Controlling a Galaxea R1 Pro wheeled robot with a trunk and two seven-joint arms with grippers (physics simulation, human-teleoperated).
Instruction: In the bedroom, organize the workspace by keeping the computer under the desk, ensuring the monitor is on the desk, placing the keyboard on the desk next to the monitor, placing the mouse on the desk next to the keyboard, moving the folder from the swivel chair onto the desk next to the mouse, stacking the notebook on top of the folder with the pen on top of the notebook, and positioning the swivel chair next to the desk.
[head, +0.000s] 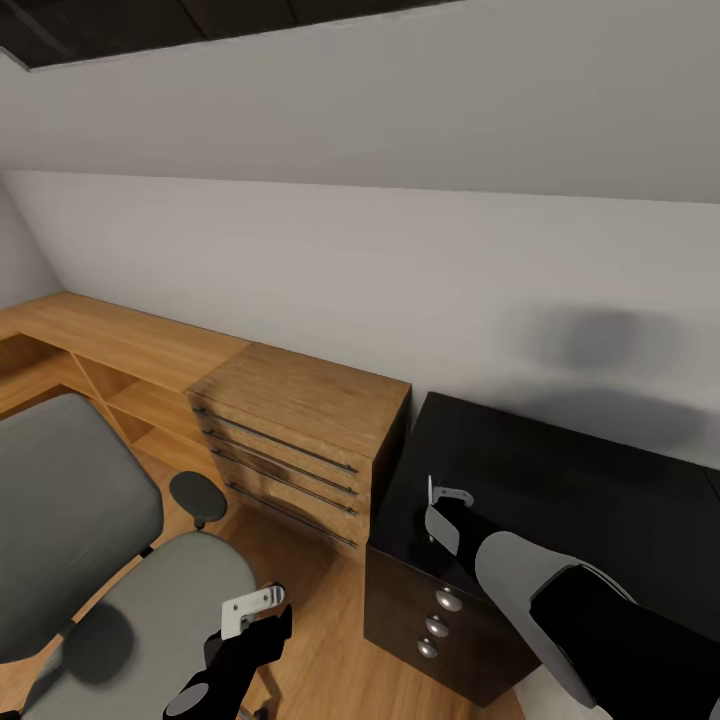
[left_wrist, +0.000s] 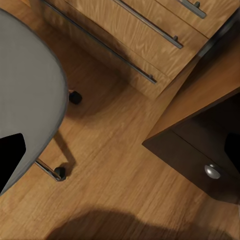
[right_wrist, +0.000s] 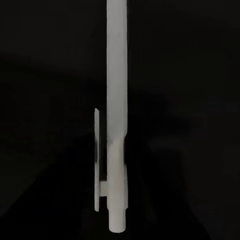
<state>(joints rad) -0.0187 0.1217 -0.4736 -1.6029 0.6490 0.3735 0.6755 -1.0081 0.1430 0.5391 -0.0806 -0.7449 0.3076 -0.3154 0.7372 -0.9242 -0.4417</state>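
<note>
The grey swivel chair (head: 150, 590) stands at the lower left with a bare seat, and its seat edge (left_wrist: 25, 90) and chrome wheeled base show over the wood floor. My left gripper (head: 255, 612) hovers open at the seat's right edge, its dark fingers (left_wrist: 10, 155) spread with nothing between them. My right gripper (head: 445, 497) hangs just above the corner of a black top (head: 580, 500), seemingly the desk's end. In the right wrist view a white pen (right_wrist: 117, 100) with a clip lies very close, along the view's middle, against black. Whether the fingers grip it is unclear.
A dark three-drawer cabinet (head: 440, 620) with round silver knobs (left_wrist: 212, 171) sits under the black top's corner. Left of it stands a light-wood drawer chest (head: 300, 420) with bar handles (left_wrist: 125, 50). Low wood shelving (head: 100, 350) runs along the grey sloping wall. Wood floor lies between chair and cabinets.
</note>
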